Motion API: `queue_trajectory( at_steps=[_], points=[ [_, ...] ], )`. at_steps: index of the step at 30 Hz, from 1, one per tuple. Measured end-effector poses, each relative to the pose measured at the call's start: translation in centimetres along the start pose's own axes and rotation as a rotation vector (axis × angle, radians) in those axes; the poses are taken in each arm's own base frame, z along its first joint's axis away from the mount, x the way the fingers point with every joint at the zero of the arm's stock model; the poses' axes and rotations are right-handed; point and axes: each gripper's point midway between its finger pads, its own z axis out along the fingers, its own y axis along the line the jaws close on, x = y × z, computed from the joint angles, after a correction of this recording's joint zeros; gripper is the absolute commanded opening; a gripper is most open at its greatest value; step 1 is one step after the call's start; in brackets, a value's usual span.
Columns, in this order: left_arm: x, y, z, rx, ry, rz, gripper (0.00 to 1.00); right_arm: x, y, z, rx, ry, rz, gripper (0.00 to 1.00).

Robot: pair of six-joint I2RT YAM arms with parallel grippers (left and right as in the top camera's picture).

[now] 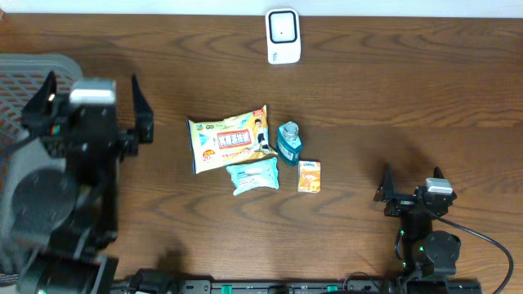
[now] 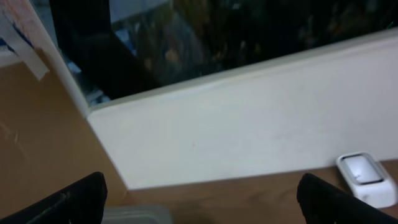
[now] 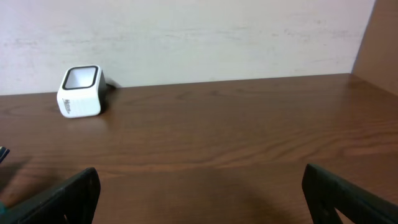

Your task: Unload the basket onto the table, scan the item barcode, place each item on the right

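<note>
Several items lie together mid-table: a yellow-and-white packet [image 1: 229,139], a teal bottle [image 1: 289,143], a light blue wipes pack [image 1: 253,176] and a small orange box [image 1: 309,176]. The white barcode scanner [image 1: 283,36] stands at the table's far edge; it also shows as scanner [image 3: 81,91] and scanner [image 2: 367,177]. My left gripper [image 1: 92,75] is raised at the left, well away from the items, open and empty [image 2: 202,205]. My right gripper [image 1: 413,171] sits near the front right, open with nothing between its fingers [image 3: 202,193]. None of the items shows in the left wrist view; a bit of a teal one shows at the left edge of the right wrist view.
A grey mesh basket [image 1: 24,73] stands at the far left under my left arm; its rim [image 2: 137,214] shows in the left wrist view. A white wall [image 3: 186,37] runs behind the table's far edge.
</note>
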Motion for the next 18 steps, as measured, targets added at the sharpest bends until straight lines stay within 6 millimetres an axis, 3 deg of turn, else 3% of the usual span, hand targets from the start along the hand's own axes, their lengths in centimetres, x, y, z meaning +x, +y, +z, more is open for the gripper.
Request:
queue_trajectory(
  at_steps=[3,9,18],
  points=[
    [-1.5,0.9,-2.7,0.019,-0.074,-0.068,0.98,0.0,0.0,0.0,0.0,0.0,0.0,0.99],
    [-2.4,1.9,-7.8,0.054,-0.154,-0.149,0.98,0.0,0.0,0.0,0.0,0.0,0.0,0.99],
    [-3.2,2.0,-13.2,0.101,-0.252,-0.174,0.98,0.0,0.0,0.0,0.0,0.0,0.0,0.99]
  ],
)
